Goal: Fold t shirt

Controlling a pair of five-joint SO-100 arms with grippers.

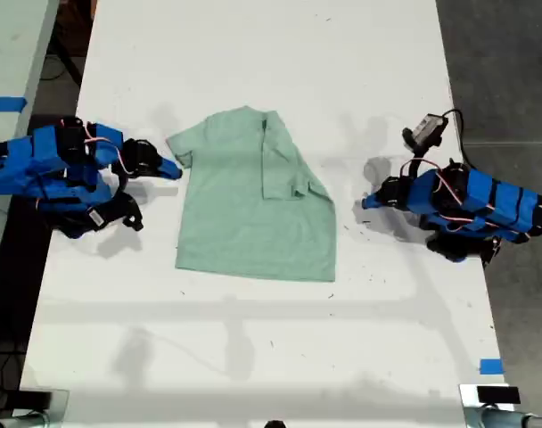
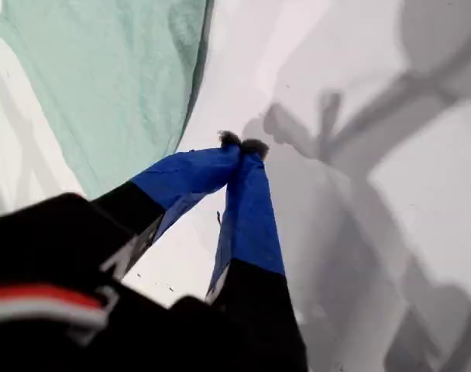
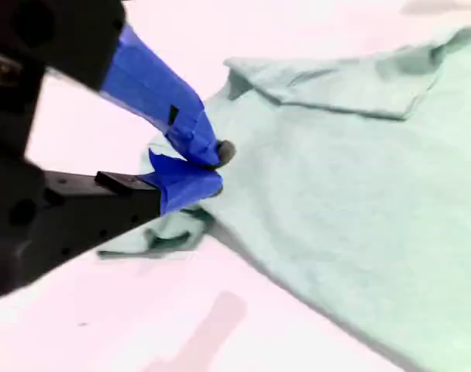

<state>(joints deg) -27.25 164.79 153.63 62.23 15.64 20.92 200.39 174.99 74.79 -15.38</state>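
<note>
The pale mint-green t shirt lies flat on the white table, its sleeve on the exterior view's right folded inward over the body. My second gripper reaches in from the exterior view's left. In the second wrist view my second gripper is shut at the bunched sleeve hem of the t shirt, with cloth at its tips. My first gripper sits at the exterior view's right, a little way off the shirt's edge. My first gripper is shut on nothing, over bare table beside the t shirt.
Dark floor lies beyond the table's edge on the exterior view's right. A blue tape mark sits near the table's front corner on that side. A second surface with blue tape stands at the exterior view's left. A wrist camera and cable rise above the first arm.
</note>
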